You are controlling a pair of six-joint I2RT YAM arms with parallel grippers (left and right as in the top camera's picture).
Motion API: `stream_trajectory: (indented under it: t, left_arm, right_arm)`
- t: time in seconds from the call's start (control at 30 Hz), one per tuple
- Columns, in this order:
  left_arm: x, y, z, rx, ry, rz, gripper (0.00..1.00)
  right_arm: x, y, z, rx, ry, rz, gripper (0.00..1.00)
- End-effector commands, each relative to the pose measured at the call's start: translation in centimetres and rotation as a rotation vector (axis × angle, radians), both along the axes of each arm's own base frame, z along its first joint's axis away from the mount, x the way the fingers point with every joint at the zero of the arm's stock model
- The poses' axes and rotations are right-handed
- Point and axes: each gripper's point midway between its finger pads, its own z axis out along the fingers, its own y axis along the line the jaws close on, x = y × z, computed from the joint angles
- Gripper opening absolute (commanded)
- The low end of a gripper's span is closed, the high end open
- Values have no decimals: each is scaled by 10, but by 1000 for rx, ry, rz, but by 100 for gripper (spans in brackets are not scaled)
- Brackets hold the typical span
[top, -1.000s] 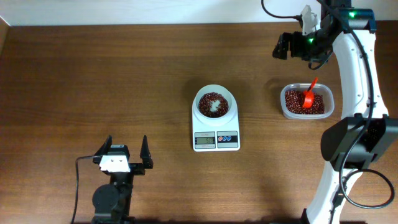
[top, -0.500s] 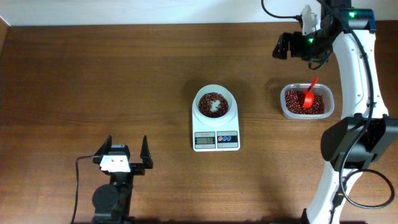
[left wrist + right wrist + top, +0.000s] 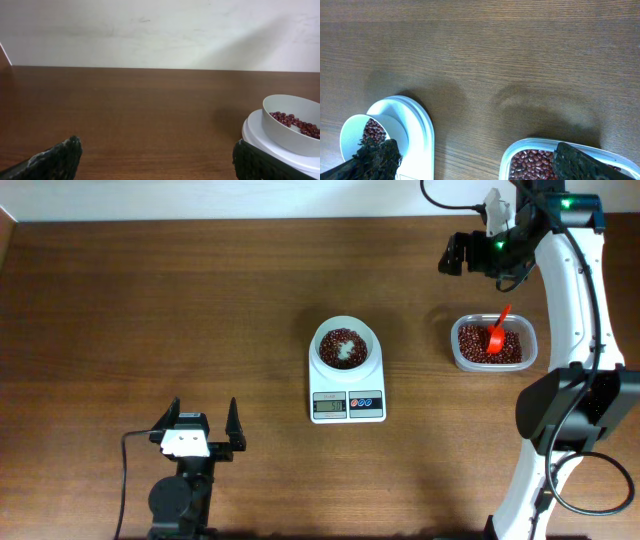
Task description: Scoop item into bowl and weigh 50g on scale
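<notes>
Many small red-brown beans [image 3: 362, 355] lie in a thin layer in the white bowl [image 3: 345, 321], w/ a bare white patch mid-bottom. The bowl sits on the scale [image 3: 347, 406], so weighing is under way. The display is too small to read, so can't tell how near 50g.

The rest of the beans fill the clear tub [image 3: 454, 345], well apart to the scale's right. A red scoop [image 3: 496, 336] rests on that heap, head in view, handle sticking up toward the far edge.

Handling, as a guess: beans are hard, dry and light, and roll freely. They can't be pinched, only carried in the scoop, and will spill if it tips. Take the scoop by the handle, kept level. The bowl is light and probably slides on the smooth platform, so don't bump it. Near the target, add a few at a time.

Right gripper [image 3: 450, 255] hangs above the table past the tub, fingers spread wide, nothing in them. Left gripper [image 3: 205, 408] is parked near the front edge, also spread and empty, well apart from the scale.
</notes>
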Motion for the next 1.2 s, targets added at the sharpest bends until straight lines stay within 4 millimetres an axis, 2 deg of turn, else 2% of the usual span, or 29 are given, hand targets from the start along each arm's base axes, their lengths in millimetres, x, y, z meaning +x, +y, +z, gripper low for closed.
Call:
stream_trajectory:
  t: [0.0, 0.07, 0.13, 0.17, 0.23, 0.33, 0.47, 0.53, 0.63, 0.83, 0.93, 1.03, 1.13, 1.17]
  left_arm:
    - [0, -1, -2, 15, -1, -8, 99]
    - [0, -1, -2, 15, -1, -9, 99]
    - [0, -1, -2, 15, 0, -8, 99]
    - [0, -1, -2, 15, 0, -8, 99]
    - [0, -1, -1, 15, -1, -9, 99]
    - [0, -1, -2, 15, -1, -8, 99]
    - [0, -1, -2, 15, -1, -8, 99]
    - [0, -1, -2, 15, 0, -9, 99]
    - [0, -1, -2, 15, -1, -9, 99]
    - [0, -1, -1, 15, -1, -8, 99]
    - [0, -1, -2, 15, -1, -9, 99]
    - [0, -1, -2, 15, -1, -8, 99]
    - [0, -1, -1, 15, -1, -8, 99]
    - [0, -1, -1, 15, -1, -9, 99]
  right_arm:
    - [0, 3, 5, 9, -14, 8, 99]
    - [-4, 6, 27, -18, -68, 28, 99]
    - [-14, -2, 66, -148, -164, 11, 99]
    - [-25, 3, 96, -167, -230, 15, 99]
    - [-40, 8, 130, -198, -313, 29, 99]
    - [-77, 12, 194, -299, -501, 152, 99]
    - [-110, 1, 237, -329, -616, 138, 99]
    - [-126, -7, 246, -337, -643, 113, 99]
    - [-135, -14, 234, -344, -654, 93, 99]
    - [-129, -12, 176, -337, -710, 86, 99]
    - [-135, -12, 126, -320, -732, 59, 99]
    - [-143, -13, 87, -307, -757, 35, 99]
    - [-156, -13, 53, -296, -801, 7, 99]
    - [-168, -14, 32, -281, -834, -17, 99]
